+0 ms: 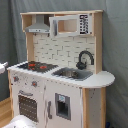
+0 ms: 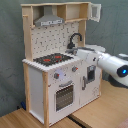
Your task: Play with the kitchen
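Observation:
The kitchen (image 1: 65, 95) is a white and light-wood toy with a black stovetop (image 1: 35, 65) with red burners, a black faucet (image 1: 85, 59), a sink (image 1: 72, 74) and a grey hood (image 1: 38, 26). In the second exterior view the kitchen (image 2: 45, 90) shows its oven door (image 2: 64, 95), knobs (image 2: 56, 76) and pegboard back (image 2: 52, 37). My white arm (image 2: 112, 65) reaches in from the second exterior view's right. My gripper (image 2: 76, 52) is at counter height, in front of the sink area beside the stovetop (image 2: 52, 59).
A grey curtain (image 1: 117, 45) hangs behind the kitchen. A microwave (image 1: 70, 25) sits beside the hood. An upper cupboard door (image 2: 95, 10) stands open. Wooden boards (image 2: 20, 120) lie below. White shapes show at the first exterior view's left edge (image 1: 2, 67) and bottom (image 1: 20, 122).

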`<act>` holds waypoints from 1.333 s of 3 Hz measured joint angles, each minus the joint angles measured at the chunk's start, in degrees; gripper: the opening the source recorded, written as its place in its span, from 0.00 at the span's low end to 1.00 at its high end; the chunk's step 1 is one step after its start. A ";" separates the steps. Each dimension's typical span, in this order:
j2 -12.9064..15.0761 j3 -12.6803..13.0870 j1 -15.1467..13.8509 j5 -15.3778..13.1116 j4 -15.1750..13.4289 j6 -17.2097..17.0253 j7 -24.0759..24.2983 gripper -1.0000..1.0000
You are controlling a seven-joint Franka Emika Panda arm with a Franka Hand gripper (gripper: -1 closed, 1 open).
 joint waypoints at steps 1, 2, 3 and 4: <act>-0.57 -4.17 1.31 -0.09 0.05 -3.94 0.12 1.00; -1.28 -8.81 2.38 -0.35 0.09 -7.52 0.17 1.00; -1.94 -13.82 3.43 -1.57 0.17 -11.60 1.49 1.00; -2.02 -16.39 4.10 -4.11 0.36 -14.72 5.02 1.00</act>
